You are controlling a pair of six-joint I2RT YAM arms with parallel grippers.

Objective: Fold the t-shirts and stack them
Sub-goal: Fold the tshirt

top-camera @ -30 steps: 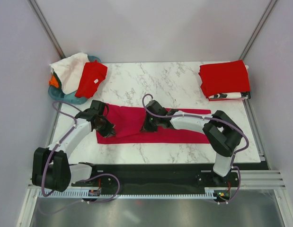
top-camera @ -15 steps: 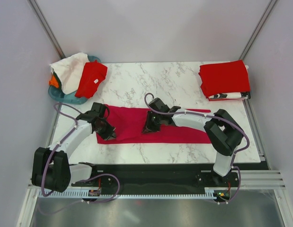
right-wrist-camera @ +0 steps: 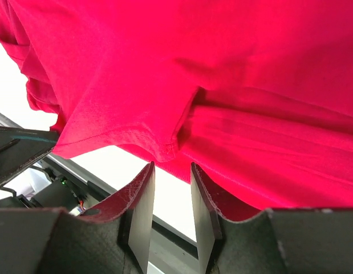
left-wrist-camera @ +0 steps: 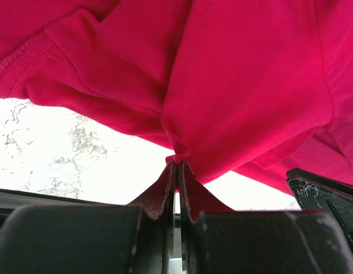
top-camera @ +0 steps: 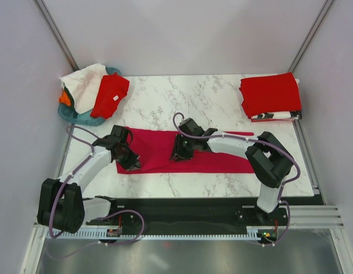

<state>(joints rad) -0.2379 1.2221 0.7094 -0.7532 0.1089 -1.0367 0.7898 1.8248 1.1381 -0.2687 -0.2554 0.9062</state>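
Right now the crimson shirt [top-camera: 159, 149] is lying spread in a long band across the middle of the table [top-camera: 182, 100], running from left of centre to right of centre in the top view. The left gripper [top-camera: 133, 164] is sitting at the band's lower left corner. In the left wrist view that gripper [left-wrist-camera: 177, 166] is showing its fingers [left-wrist-camera: 159, 197] pressed together, pinching a small pucker of the crimson shirt [left-wrist-camera: 244, 74]. The cloth is bunching into folds above the pinch, with pale marble showing below it at the left of the frame.

The right gripper [top-camera: 177, 155] is resting on the middle of the band, near its lower edge. Its own camera is showing the right gripper [right-wrist-camera: 172, 171] with the fingers [right-wrist-camera: 141, 197] standing a narrow gap apart. Bright table is showing through the gap. A hemmed fold of the crimson shirt [right-wrist-camera: 250, 74] is hanging just above the tips, not between them (as far as this view shows).

At the upper left of the top view a basket [top-camera: 70, 116] is holding a white shirt [top-camera: 82, 83], a red shirt [top-camera: 110, 94] and a bit of an orange shirt [top-camera: 64, 98]. At the upper right a folded red shirt [top-camera: 270, 94] is lying on top of a black-and-white shirt [top-camera: 273, 116], well apart from the crimson one.
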